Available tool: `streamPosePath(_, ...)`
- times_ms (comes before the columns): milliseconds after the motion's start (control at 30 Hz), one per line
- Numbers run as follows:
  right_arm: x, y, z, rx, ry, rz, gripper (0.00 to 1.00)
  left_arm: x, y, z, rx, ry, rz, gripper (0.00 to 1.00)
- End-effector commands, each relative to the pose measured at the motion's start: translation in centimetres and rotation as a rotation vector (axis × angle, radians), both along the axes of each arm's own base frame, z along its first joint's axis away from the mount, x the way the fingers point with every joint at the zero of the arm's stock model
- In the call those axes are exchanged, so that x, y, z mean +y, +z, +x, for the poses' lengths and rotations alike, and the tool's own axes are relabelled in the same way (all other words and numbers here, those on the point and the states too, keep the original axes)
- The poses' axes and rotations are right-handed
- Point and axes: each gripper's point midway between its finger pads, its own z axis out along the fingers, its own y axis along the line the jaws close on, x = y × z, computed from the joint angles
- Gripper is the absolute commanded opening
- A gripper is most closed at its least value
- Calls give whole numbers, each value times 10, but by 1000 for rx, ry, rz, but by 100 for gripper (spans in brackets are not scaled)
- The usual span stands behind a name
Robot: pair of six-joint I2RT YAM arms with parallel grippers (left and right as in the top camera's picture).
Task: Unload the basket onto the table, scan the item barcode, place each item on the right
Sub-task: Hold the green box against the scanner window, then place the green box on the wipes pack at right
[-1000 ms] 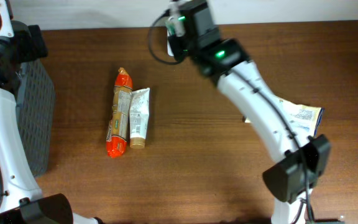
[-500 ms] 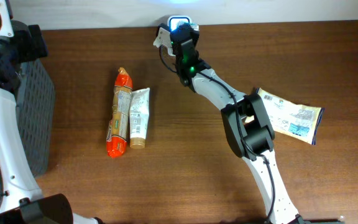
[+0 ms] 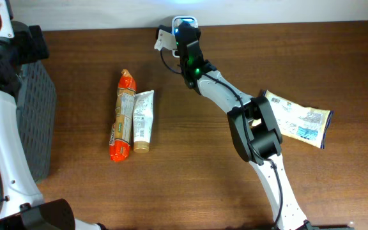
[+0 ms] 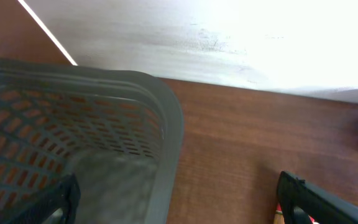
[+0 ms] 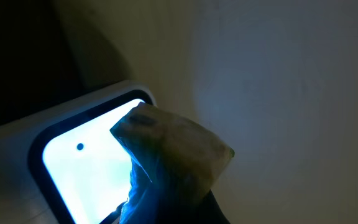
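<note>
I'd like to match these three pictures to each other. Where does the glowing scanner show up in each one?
Overhead: the scanner glows at top centre, against the wall.
Right wrist: its lit window fills the lower left, with the item before it.
Left wrist: only a blue blur at the right edge, perhaps it; cannot tell.
Shared landmark: the white wall, in all three.

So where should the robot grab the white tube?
Probably take the white tube from straight above at its narrow cap end, fingers across it: it lies flat, and the orange pack hugs its wider part, leaving less room there.
</note>
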Motion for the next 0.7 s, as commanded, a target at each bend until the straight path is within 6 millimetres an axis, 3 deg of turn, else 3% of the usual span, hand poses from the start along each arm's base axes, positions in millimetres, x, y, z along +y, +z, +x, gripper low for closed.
streamPosePath(0,-1,85,-15,-35,-9,127,4,-1,12,-3,-24,-10,17,99)
streamPosePath(33,-1,100,-24,-13,-14,153,4,-1,12,-3,-24,-10,18,99)
streamPosePath(100,-2,125,-66,147,-68,306,4,-1,12,-3,-24,-10,17,99)
streamPosePath(200,-14,126,-142,486,-213,650,4,-1,12,-3,-24,-9,17,99)
streamPosePath(233,-40,116,-174,625,-391,791,4,-1,12,-3,-24,-10,17,99)
streamPosePath(267,-59,106,-190,684,-495,802,4,-1,12,-3,-24,-10,17,99)
streamPosePath(300,-92,85,-213,776,-662,780,4,-1,12,-3,-24,-10,17,99)
streamPosePath(367,-146,47,-238,868,-929,771,4,-1,12,-3,-24,-10,17,99)
streamPosePath(400,-193,12,-253,888,-1161,817,4,-1,12,-3,-24,-10,17,99)
streamPosePath(467,-255,-33,-282,896,-1462,901,4,-1,12,-3,-24,-10,17,99)
streamPosePath(533,-301,-67,-303,950,-1608,1021,4,-1,12,-3,-24,-10,17,99)
streamPosePath(600,-330,-72,-313,936,-1684,1063,13,-1,12,-3,-24,-10,17,99)
streamPosePath(633,-357,-67,-316,899,-1735,1120,28,-1,12,-3,-24,-10,17,99)
streamPosePath(667,-370,-59,-316,881,-1757,1162,37,-1,12,-3,-24,-10,17,99)
